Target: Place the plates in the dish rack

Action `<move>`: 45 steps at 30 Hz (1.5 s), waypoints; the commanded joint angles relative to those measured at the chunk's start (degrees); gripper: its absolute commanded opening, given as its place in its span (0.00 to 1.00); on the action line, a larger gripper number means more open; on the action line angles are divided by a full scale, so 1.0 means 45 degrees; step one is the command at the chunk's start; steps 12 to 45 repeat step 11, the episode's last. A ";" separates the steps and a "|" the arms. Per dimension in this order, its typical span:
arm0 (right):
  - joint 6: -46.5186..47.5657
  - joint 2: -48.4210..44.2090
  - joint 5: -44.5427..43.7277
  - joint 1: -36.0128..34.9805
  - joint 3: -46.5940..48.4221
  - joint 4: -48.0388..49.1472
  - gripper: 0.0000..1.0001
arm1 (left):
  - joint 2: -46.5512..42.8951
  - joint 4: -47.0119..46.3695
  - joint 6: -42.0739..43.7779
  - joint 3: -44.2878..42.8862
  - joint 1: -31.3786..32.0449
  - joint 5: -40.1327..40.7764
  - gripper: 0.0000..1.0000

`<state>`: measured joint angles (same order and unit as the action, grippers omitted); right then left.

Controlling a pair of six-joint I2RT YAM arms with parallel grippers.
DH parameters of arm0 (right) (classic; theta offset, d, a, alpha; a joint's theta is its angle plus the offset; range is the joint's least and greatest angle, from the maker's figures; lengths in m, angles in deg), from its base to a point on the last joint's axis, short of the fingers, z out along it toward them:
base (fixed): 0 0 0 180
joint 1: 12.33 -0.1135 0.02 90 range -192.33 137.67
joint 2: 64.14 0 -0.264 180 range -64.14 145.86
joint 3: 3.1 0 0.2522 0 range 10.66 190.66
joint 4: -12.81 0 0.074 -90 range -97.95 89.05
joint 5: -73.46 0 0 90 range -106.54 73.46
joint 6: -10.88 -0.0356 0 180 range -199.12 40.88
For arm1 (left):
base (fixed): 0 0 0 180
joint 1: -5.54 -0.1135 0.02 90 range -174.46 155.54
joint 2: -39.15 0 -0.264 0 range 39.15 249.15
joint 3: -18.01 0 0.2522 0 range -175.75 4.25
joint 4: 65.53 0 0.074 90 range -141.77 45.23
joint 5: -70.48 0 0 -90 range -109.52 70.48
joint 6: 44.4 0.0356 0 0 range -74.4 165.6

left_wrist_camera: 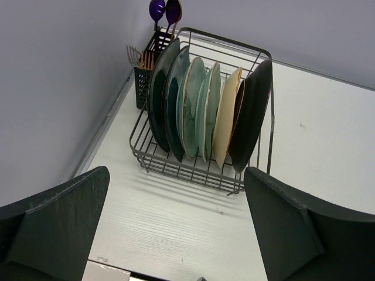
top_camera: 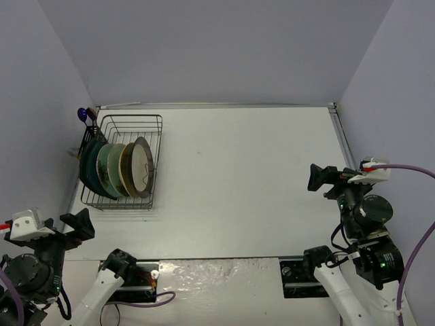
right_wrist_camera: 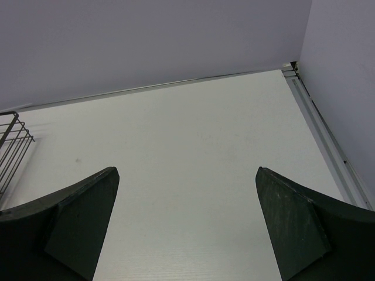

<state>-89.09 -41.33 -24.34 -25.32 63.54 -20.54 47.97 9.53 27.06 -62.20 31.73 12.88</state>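
Observation:
The black wire dish rack stands at the table's far left, and several plates stand upright on edge between its tines. In the left wrist view the row runs from two dark teal plates, past pale mint ones and a cream one, to a dark-backed plate at the right end of the dish rack. My left gripper is open and empty, hanging short of the rack's near end. My right gripper is open and empty over bare table at the right.
A black cutlery caddy on the rack's far left side holds purple spoons and forks. Walls close in the table on the left, back and right. A metal rail runs along the right edge. The rack's corner shows in the right wrist view.

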 commanded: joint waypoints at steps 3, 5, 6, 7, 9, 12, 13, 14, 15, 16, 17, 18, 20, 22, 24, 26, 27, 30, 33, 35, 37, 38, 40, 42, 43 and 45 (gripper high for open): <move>0.0302 0.0154 -0.0366 -0.0230 -0.0043 0.1021 1.00 | 0.0891 -0.0282 -0.0216 -0.0125 0.0097 0.0377 0.97; 0.0283 0.0087 -0.0395 -0.0239 -0.0072 0.1031 1.00 | 0.0911 -0.0263 -0.0216 -0.0134 0.0116 0.0377 0.97; 0.0283 0.0087 -0.0407 -0.0239 -0.0085 0.1044 1.00 | 0.0923 -0.0276 -0.0216 -0.0134 0.0129 0.0377 0.97; 0.0277 0.0080 -0.0402 -0.0239 -0.0098 0.1051 1.00 | 0.0930 -0.0282 -0.0216 -0.0134 0.0142 0.0377 0.97; 0.0252 0.0067 -0.0398 -0.0239 -0.0134 0.1051 1.00 | 0.0930 -0.0282 -0.0216 -0.0134 0.0178 0.0389 0.97; 0.0281 0.0048 -0.0433 -0.0239 -0.0169 0.1088 1.00 | 0.0930 -0.0264 -0.0235 -0.0134 0.0213 0.0415 0.97; 0.0281 0.0048 -0.0433 -0.0239 -0.0169 0.1088 1.00 | 0.0930 -0.0264 -0.0235 -0.0134 0.0213 0.0415 0.97; 0.0281 0.0048 -0.0433 -0.0239 -0.0169 0.1088 1.00 | 0.0930 -0.0264 -0.0235 -0.0134 0.0213 0.0415 0.97; 0.0281 0.0048 -0.0433 -0.0239 -0.0169 0.1088 1.00 | 0.0930 -0.0264 -0.0235 -0.0134 0.0213 0.0415 0.97; 0.0281 0.0048 -0.0433 -0.0239 -0.0169 0.1088 1.00 | 0.0930 -0.0264 -0.0235 -0.0134 0.0213 0.0415 0.97; 0.0281 0.0048 -0.0433 -0.0239 -0.0169 0.1088 1.00 | 0.0930 -0.0264 -0.0235 -0.0134 0.0213 0.0415 0.97; 0.0281 0.0048 -0.0433 -0.0239 -0.0169 0.1088 1.00 | 0.0930 -0.0264 -0.0235 -0.0134 0.0213 0.0415 0.97; 0.0281 0.0048 -0.0433 -0.0239 -0.0169 0.1088 1.00 | 0.0930 -0.0264 -0.0235 -0.0134 0.0213 0.0415 0.97; 0.0281 0.0048 -0.0433 -0.0239 -0.0169 0.1088 1.00 | 0.0930 -0.0264 -0.0235 -0.0134 0.0213 0.0415 0.97; 0.0281 0.0048 -0.0433 -0.0239 -0.0169 0.1088 1.00 | 0.0930 -0.0264 -0.0235 -0.0134 0.0213 0.0415 0.97; 0.0281 0.0048 -0.0433 -0.0239 -0.0169 0.1088 1.00 | 0.0930 -0.0264 -0.0235 -0.0134 0.0213 0.0415 0.97; 0.0281 0.0048 -0.0433 -0.0239 -0.0169 0.1088 1.00 | 0.0930 -0.0264 -0.0235 -0.0134 0.0213 0.0415 0.97; 0.0281 0.0048 -0.0433 -0.0239 -0.0169 0.1088 1.00 | 0.0930 -0.0264 -0.0235 -0.0134 0.0213 0.0415 0.97; 0.0281 0.0048 -0.0433 -0.0239 -0.0169 0.1088 1.00 | 0.0930 -0.0264 -0.0235 -0.0134 0.0213 0.0415 0.97; 0.0281 0.0048 -0.0433 -0.0239 -0.0169 0.1088 1.00 | 0.0930 -0.0264 -0.0235 -0.0134 0.0213 0.0415 0.97; 0.0281 0.0048 -0.0433 -0.0239 -0.0169 0.1088 1.00 | 0.0930 -0.0264 -0.0235 -0.0134 0.0213 0.0415 0.97; 0.0281 0.0048 -0.0433 -0.0239 -0.0169 0.1088 1.00 | 0.0930 -0.0264 -0.0235 -0.0134 0.0213 0.0415 0.97; 0.0281 0.0048 -0.0433 -0.0239 -0.0169 0.1088 1.00 | 0.0930 -0.0264 -0.0235 -0.0134 0.0213 0.0415 0.97; 0.0281 0.0048 -0.0433 -0.0239 -0.0169 0.1088 1.00 | 0.0930 -0.0264 -0.0235 -0.0134 0.0213 0.0415 0.97; 0.0281 0.0048 -0.0433 -0.0239 -0.0169 0.1088 1.00 | 0.0930 -0.0264 -0.0235 -0.0134 0.0213 0.0415 0.97; 0.0281 0.0048 -0.0433 -0.0239 -0.0169 0.1088 1.00 | 0.0930 -0.0264 -0.0235 -0.0134 0.0213 0.0415 0.97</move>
